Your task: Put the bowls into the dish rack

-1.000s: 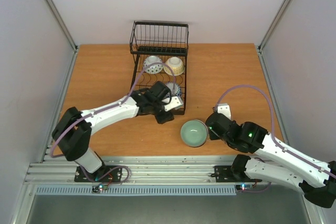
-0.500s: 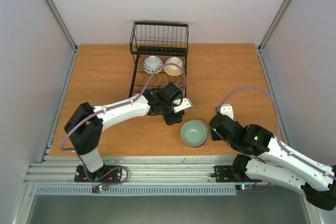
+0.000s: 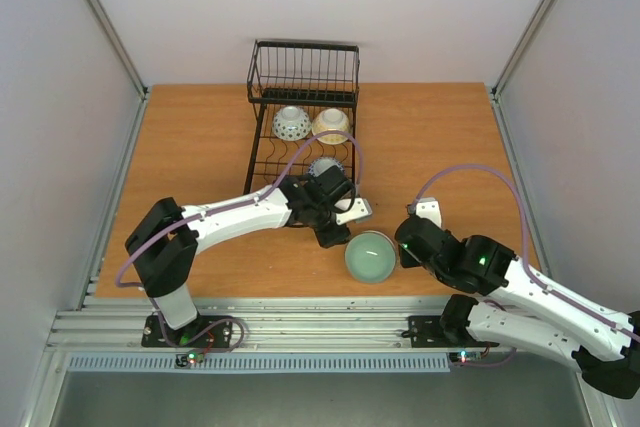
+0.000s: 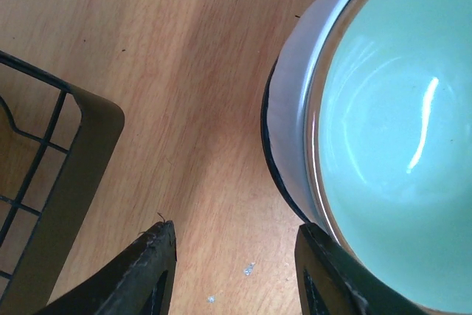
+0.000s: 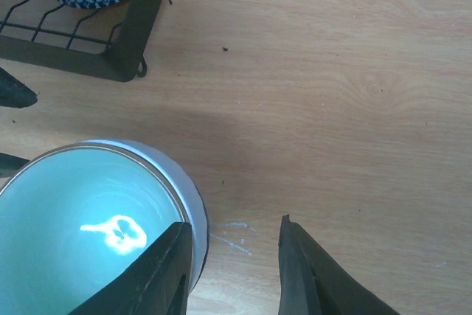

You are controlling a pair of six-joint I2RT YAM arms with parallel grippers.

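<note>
Three bowls in, one to go, by my count from the remote station. The dish rack (image 3: 303, 75) carries a blue-and-white bowl (image 3: 291, 123) and a cream-yellow bowl (image 3: 331, 125) side by side in the slots just in front of its tall basket end. A second blue-and-white bowl (image 3: 325, 167) sits one row nearer the rack's front edge, partly hidden behind my left arm.

The celadon green bowl (image 3: 369, 256) stands upright on the table (image 3: 200, 147), just off the rack's front right corner and outside its frame. It is the only bowl I can see not yet racked.

Both arms have closed in on it. The left gripper (image 4: 236, 267), between the rack's corner and the bowl, has its jaws about half open and holds nothing. One finger sits right at the bowl's outer wall, though I cannot tell if it touches. The right gripper (image 5: 232, 274), on the bowl's side away from the rack, is likewise parted and empty, with one finger over the rim.

I judge the job nearly finished: what is left is to grip this bowl and stand it in a free slot.
</note>
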